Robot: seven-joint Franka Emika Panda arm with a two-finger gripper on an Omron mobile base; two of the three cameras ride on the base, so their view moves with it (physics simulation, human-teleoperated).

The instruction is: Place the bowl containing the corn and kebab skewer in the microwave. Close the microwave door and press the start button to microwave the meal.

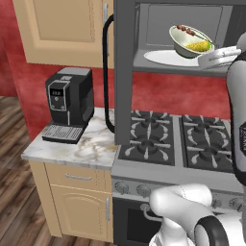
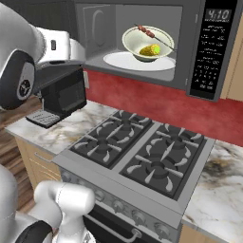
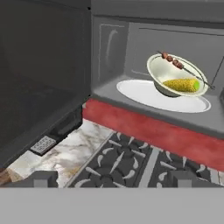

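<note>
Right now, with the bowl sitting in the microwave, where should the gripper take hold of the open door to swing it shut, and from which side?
Judging by its pose, grip or push the microwave door at its curved black handle on the free edge, coming from the coffee machine side. The door stands swung out toward the room, and the bowl sits inside.

The left base view is looking forward and down from behind the arm's left, taking in the coffee machine at left centre and the open microwave at upper right. The right base view is looking from the arm's right, the microwave sitting along the top and the stove at centre. The hand view is facing the microwave cavity from nearer, the stove lying at lower centre. All three are sharing the microwave and stove.
</note>
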